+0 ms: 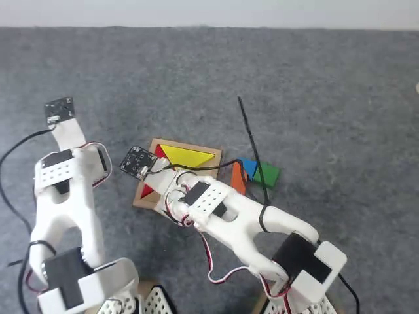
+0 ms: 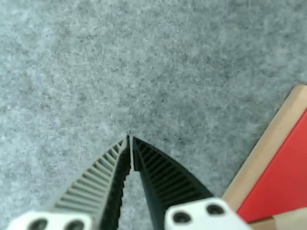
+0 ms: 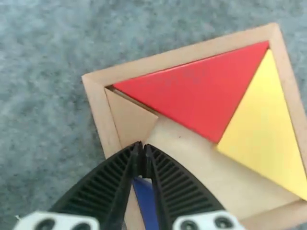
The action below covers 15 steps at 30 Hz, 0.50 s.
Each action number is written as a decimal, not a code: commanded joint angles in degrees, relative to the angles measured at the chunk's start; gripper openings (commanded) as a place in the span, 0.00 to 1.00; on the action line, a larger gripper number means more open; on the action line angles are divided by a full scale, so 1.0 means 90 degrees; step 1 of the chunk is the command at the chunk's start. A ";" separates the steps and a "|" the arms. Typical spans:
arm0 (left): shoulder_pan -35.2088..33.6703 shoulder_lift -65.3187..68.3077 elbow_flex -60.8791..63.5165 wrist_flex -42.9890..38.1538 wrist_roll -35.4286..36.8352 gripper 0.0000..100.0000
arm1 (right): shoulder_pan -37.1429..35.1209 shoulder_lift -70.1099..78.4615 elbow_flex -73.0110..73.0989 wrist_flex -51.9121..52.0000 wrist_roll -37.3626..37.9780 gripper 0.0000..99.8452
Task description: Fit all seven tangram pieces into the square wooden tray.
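The right pincer [image 3: 142, 146] is pinched shut and empty over a blue wooden piece [image 3: 145, 201], low over the square wooden tray [image 3: 98, 110]. Next, I think, it must fill the bare room beside the big red triangle [image 3: 192, 96] and big yellow triangle [image 3: 264, 124]. The left pincer [image 2: 130, 139] is shut and empty over the fuzzy grey desk [image 2: 144, 57] by the tray's edge, and an orange piece [image 1: 239, 181] and a green piece [image 1: 268, 175] wait beyond.

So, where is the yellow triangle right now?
The yellow triangle lies inside the wooden tray, along its far edge in the high view, edge to edge with the red triangle.
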 commanded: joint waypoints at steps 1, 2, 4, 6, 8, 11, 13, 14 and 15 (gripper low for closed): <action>-0.0020 -0.0010 -0.0288 -0.0166 0.0059 0.01 | -0.0230 -0.0024 -0.0293 -0.0122 -0.0078 0.01; -0.0020 -0.0010 -0.0288 -0.0166 0.0059 0.01 | -0.0249 -0.0024 -0.0293 -0.0132 -0.0078 0.01; -0.0020 -0.0010 -0.0288 -0.0166 0.0059 0.01 | -0.0259 -0.0054 -0.0293 -0.0142 -0.0078 0.01; -0.0020 -0.0010 -0.0288 -0.0166 0.0059 0.01 | -0.0220 -0.0083 -0.0313 -0.0142 -0.0059 0.01; -0.0020 -0.0010 -0.0288 -0.0166 0.0059 0.01 | -0.0161 -0.0151 -0.0313 -0.0122 -0.0049 0.01; -0.0020 -0.0010 -0.0288 -0.0176 0.0059 0.01 | 0.0142 -0.0640 -0.0274 0.0024 -0.0039 0.01; -0.0020 -0.0010 -0.0278 -0.0176 0.0059 0.01 | 0.0405 -0.1197 -0.0244 0.0396 -0.0039 0.01; -0.0020 -0.0010 -0.0278 -0.0176 0.0059 0.01 | 0.0532 -0.1509 -0.0244 0.0630 -0.0039 0.01; -0.0010 -0.0010 -0.0239 -0.0195 0.0059 0.01 | 0.0630 -0.1812 -0.0234 0.0913 -0.0039 0.01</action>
